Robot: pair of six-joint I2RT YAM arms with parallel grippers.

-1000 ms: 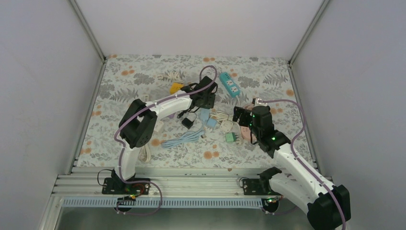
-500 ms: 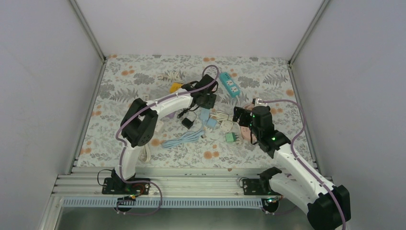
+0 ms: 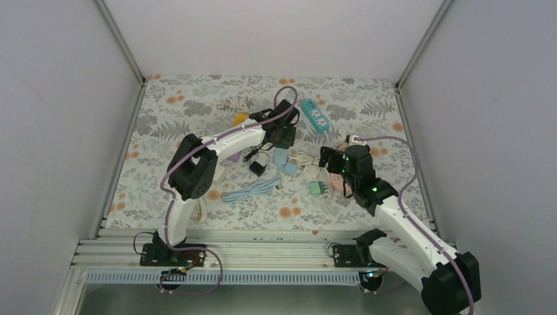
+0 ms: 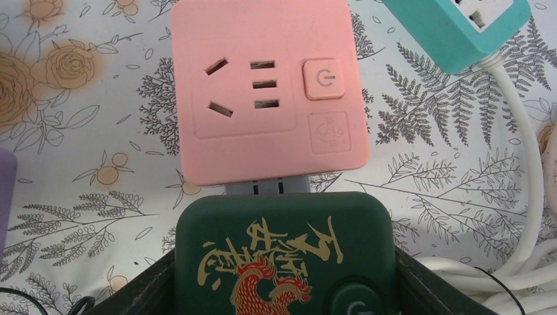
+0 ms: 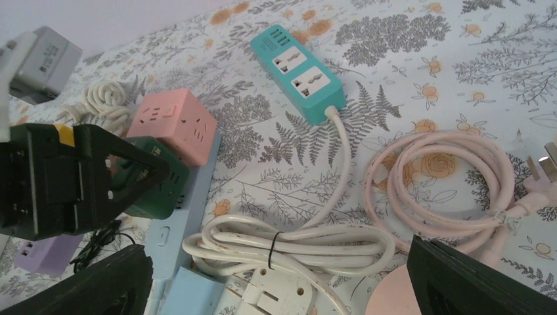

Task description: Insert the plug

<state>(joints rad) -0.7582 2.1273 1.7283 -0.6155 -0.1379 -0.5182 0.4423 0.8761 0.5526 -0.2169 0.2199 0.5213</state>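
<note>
The table (image 3: 164,111) wears a flowered cloth, with sockets and cables heaped toward its far middle. From above, the left arm (image 3: 230,141) reaches into that heap and the right arm (image 3: 394,210) stops just to its right, but the view is too small and the wrists too much in the way to show what either one has hold of.

The right wrist camera shows more. A teal power strip (image 5: 299,72) lies flat beyond a coiled pink cable (image 5: 387,170) and a tied white cable (image 5: 289,239). The right gripper (image 5: 279,256) hangs over these with its two dark fingers spread wide at the frame's bottom corners, and nothing is in their grasp. To the left in that view the black left gripper shows side-on.

Only the left wrist camera shows the gap between two cubes. The left gripper (image 4: 284,259) is clamped on a green cube (image 4: 286,243), one finger on each flank. Just beyond lies a pink cube (image 4: 266,92), its socket face and power button turned up. A grey power strip runs beneath the green cube and the pink cube. A short grey stretch shows between the two.
</note>
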